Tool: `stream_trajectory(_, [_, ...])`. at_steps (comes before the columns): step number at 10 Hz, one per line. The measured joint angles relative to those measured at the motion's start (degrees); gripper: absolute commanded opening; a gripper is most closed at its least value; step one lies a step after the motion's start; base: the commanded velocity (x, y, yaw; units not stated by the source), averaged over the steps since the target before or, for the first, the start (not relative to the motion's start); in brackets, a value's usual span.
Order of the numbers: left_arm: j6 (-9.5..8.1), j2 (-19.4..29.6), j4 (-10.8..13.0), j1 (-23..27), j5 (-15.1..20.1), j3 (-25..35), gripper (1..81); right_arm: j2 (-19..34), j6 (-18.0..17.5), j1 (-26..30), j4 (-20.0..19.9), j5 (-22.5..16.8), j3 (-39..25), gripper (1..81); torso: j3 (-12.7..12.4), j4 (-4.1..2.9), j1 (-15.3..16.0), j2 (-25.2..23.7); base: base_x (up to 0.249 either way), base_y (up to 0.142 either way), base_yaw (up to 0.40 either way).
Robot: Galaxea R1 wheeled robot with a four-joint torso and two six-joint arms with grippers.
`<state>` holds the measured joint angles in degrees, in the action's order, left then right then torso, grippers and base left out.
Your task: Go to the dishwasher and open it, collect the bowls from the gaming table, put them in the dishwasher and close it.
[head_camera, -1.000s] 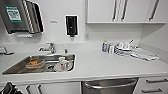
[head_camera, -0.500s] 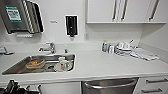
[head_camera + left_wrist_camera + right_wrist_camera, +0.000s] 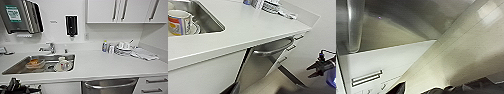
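Head view: dishwasher [image 3: 110, 86] under counter [image 3: 105, 65], sink [image 3: 40, 64] w/ dishes left; jaws' state unclear.

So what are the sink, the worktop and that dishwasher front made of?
The sink looks like brushed stainless steel: grey, with soft streaky reflections on its walls. The worktop seems a smooth white laminate or solid surface, matte and seamless; which one is unclear. The dishwasher front appears to be stainless steel too, silvery, with a shiny metal bar handle.
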<state>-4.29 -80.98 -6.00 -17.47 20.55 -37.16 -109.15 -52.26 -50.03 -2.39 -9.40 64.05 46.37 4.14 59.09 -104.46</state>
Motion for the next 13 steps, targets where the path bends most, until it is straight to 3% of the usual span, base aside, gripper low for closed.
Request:
stream_trajectory(2, [0.0,0.02,0.0,0.0,0.0,0.0,81.1,0.23,-7.05,3.17,-0.11,-0.83,-0.29,81.1,0.02,0.0,0.0,0.0,0.0,0.0,0.0])
stream_trajectory(6, [0.0,-0.79,0.02,0.0,0.0,0.0,81.1,-0.88,-16.13,8.96,-0.17,-3.3,-0.07,81.1,0.02,0.0,0.0,0.0,0.0,0.0,0.0])
stream_trajectory(13, [0.0,-1.56,0.02,0.02,0.0,-0.05,81.1,-5.01,-22.85,19.1,0.0,-11.54,1.39,81.1,0.04,0.0,0.0,0.0,0.0,0.0,0.0])
